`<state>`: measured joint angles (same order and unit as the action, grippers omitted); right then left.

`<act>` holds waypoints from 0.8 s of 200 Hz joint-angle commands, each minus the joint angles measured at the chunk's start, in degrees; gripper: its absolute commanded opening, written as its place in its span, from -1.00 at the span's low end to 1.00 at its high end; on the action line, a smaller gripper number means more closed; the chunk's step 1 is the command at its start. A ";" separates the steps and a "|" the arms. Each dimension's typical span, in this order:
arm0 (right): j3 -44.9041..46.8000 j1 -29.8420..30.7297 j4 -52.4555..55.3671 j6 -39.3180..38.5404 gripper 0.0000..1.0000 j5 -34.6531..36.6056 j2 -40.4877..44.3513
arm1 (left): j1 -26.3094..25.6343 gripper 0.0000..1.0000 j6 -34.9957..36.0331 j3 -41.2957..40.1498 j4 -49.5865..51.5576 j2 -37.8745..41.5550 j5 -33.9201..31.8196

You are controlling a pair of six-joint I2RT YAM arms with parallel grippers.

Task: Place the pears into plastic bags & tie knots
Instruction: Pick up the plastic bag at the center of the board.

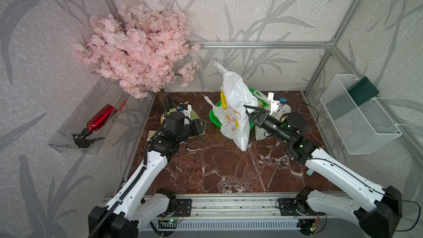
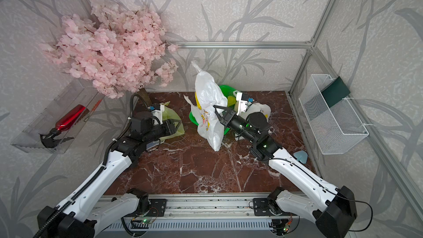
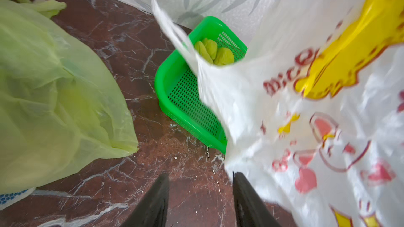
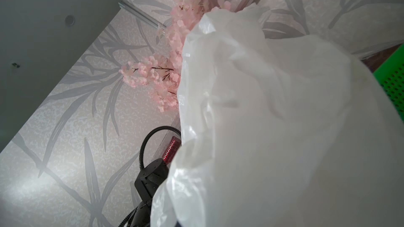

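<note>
Left wrist view shows your left gripper [image 3: 201, 197] spread, nothing between its fingers, with the white printed bag [image 3: 306, 105] seemingly brushing one of them, though blur leaves contact uncertain. In both top views your right gripper [image 1: 246, 110] is pressed together on a fold of that bag, holding it upright over the green perforated basket [image 3: 157, 79], where green pears [image 3: 215, 52] lie. You're at loading: next, catch the bag's free rim and widen its mouth. The marble table [image 1: 217, 170] is open in front; the yellow-green bag [image 3: 54, 84] crowds your left.
</note>
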<state>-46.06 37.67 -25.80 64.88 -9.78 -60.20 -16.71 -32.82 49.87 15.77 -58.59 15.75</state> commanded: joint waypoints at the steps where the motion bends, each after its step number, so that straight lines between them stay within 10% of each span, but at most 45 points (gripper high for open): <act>1: 9.43 -0.63 -6.44 8.75 -1.00 8.78 4.96 | 0.47 0.00 -3.71 -1.18 -0.83 -0.02 -3.13; 64: 30.62 -1.36 15.68 9.20 -1.00 10.53 19.50 | -0.57 0.20 -9.49 -3.22 -2.27 -5.94 -0.90; 160: 35.43 -1.21 8.68 10.33 -1.00 8.65 14.38 | -4.42 0.33 -12.40 3.74 -8.23 -19.85 3.94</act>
<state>-10.98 36.47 -13.87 75.20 -0.30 -44.80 -20.99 -44.01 48.88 11.68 -77.95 19.27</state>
